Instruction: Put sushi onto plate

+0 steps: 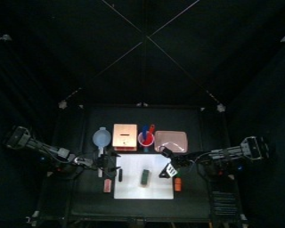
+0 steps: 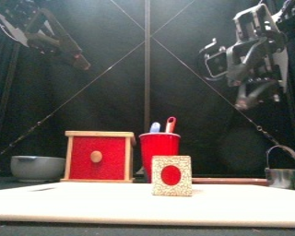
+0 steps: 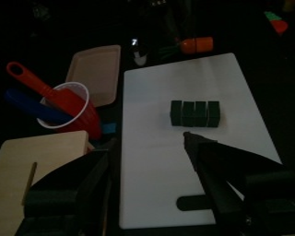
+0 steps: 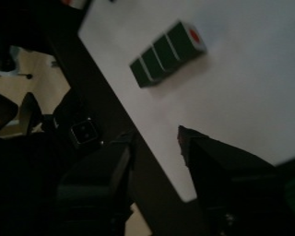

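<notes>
Now, sushi (image 3: 194, 112): dark green piece lying on a white board (image 3: 224, 83), seen in both wrist views; front view shows its end.
Plate (image 1: 171, 139): pink, far right of the board, apart from the sushi.
Front view: red cup (image 2: 160, 147) and red box (image 2: 99, 156) standing behind the board.
Left gripper (image 3: 150, 147): jaws apart, empty, near the sushi.
Right gripper (image 4: 157, 147): jaws apart, holding nothing, over the board's edge.
</notes>
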Tool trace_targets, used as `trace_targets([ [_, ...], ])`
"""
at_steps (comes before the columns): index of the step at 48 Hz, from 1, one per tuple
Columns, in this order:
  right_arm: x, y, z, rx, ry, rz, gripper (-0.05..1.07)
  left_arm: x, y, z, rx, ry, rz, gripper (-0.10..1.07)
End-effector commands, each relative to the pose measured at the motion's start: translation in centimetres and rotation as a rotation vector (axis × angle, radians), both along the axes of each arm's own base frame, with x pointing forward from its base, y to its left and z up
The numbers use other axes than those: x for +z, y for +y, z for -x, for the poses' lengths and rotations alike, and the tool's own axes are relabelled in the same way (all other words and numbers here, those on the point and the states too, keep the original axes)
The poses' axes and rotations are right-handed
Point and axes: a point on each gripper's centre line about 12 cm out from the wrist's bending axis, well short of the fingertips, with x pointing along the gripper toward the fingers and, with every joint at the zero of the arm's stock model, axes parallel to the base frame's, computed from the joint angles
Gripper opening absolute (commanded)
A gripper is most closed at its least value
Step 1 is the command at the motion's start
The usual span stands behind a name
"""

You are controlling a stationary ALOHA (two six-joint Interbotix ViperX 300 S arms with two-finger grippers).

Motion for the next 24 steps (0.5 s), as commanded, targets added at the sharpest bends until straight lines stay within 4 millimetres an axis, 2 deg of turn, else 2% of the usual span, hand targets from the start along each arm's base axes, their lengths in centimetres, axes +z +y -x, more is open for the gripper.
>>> trace_targets([
  [1, 0.5, 0.1, -0.5, -0.02, 0.044, -0.04, 0.89, 0.3, 0.0, -0.1, -0.001, -0.009, 0.004, 0.92],
  [10, 0.4, -0.2, -2.4, -0.142, 0.135, -0.108, 0.91, -0.3, 0.3, 0.1, 0.009, 0.006, 0.0, 0.92],
  [16, 0.3, -0.6, -3.6, -0.184, 0.179, -0.083, 0.93, -0.9, 0.5, 0.2, 0.019, 0.023, 0.001, 0.92],
  [24, 0.3, -1.1, -5.0, -0.253, 0.232, -0.058, 1.01, -1.0, 1.0, 0.2, 0.041, 0.027, 0.004, 0.92],
])
